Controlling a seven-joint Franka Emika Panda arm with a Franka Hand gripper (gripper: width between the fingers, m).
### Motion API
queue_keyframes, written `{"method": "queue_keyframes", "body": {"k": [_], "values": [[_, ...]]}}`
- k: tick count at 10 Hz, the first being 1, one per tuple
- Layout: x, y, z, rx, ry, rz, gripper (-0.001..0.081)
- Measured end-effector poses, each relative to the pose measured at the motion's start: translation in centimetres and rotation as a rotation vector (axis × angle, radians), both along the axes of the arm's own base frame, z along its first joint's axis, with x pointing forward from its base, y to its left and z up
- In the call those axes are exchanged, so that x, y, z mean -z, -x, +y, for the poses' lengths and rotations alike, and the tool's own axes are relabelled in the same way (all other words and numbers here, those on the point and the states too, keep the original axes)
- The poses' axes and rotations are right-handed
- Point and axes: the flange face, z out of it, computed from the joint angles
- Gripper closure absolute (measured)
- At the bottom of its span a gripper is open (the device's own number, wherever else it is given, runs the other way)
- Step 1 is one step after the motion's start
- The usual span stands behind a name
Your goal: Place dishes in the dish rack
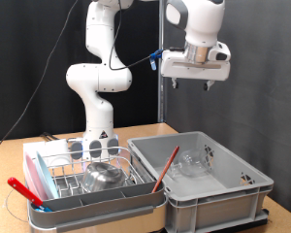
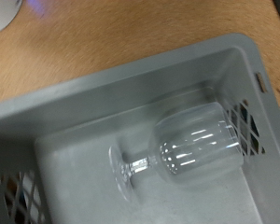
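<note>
One stemmed glass (image 2: 177, 149) lies in the grey crate (image 1: 244, 180); jaws open and empty; steel bowl (image 1: 104, 176) in rack (image 1: 68, 180).

Robot lab; black curtain (image 1: 39, 49) backdrop, arm (image 1: 99, 73) bolted to wooden table (image 1: 150, 131)

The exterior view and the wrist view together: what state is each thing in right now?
hand: raised high above the grey crate, holding nothing.
stemmed glass: lying on its side inside the grey crate.
steel bowl: sitting in the dish rack.
red stick: leaning tilted in the rack's front trough.
red-handled tool: resting in the rack's front trough.
</note>
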Motion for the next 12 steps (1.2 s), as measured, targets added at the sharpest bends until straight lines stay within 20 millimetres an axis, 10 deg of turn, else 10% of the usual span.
{"method": "queue_keyframes", "body": {"k": [12], "values": [[3.0,0.1,-0.9,1.093,0.269,0.141,-0.0005]]}}
